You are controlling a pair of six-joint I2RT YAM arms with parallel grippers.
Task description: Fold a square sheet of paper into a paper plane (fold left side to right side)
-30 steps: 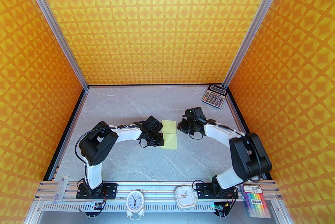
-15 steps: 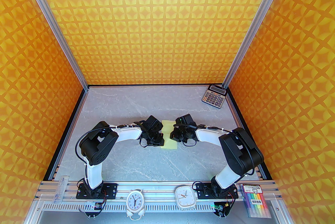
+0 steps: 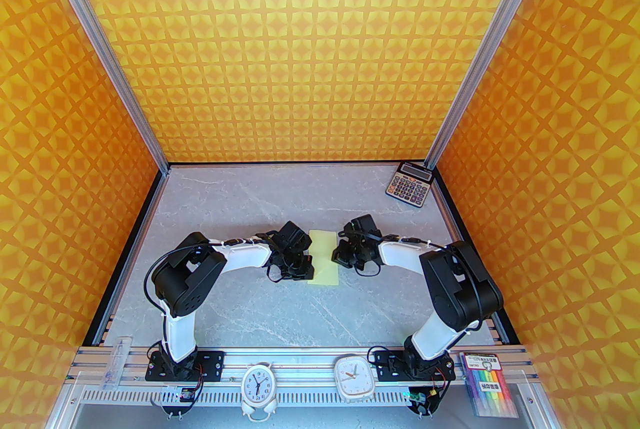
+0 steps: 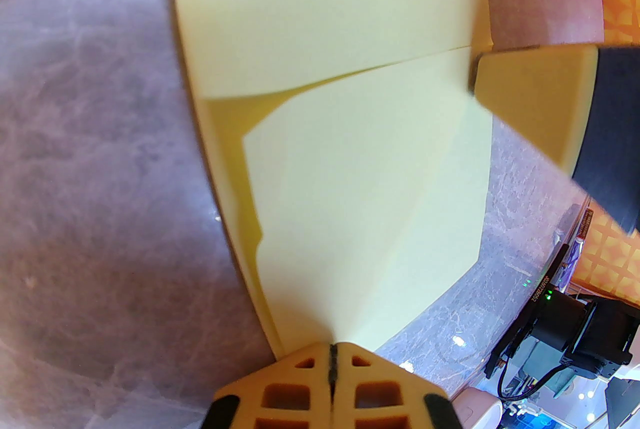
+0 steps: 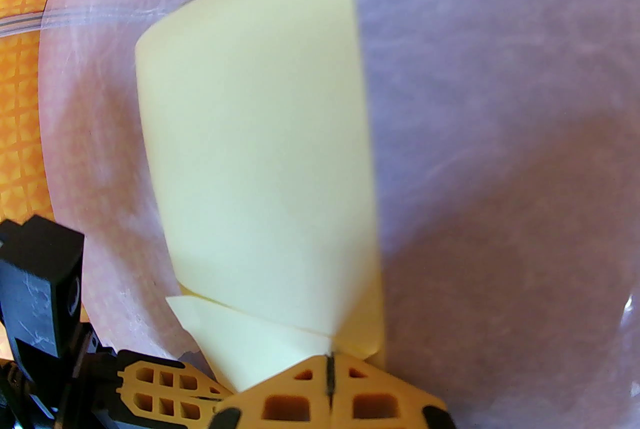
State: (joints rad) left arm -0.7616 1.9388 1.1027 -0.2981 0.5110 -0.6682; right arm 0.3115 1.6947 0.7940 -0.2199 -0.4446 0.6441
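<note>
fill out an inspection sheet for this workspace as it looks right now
surface: grey marbled table, no spills seen
job's things: pale yellow sheet of paper, partly folded with layered flaps, mid-table
clutter: calculator in the far right corner; round clock, square clock and marker pack on the near rail
grippers: left claw and right claw both shut, tips at the paper's left and right edges
cables: black cable loop at the left wrist, off the paper
surroundings: orange patterned walls, aluminium frame post

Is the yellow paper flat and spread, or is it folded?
Folded: the paper lies in overlapping layers, with a flap edge running across it.
</note>
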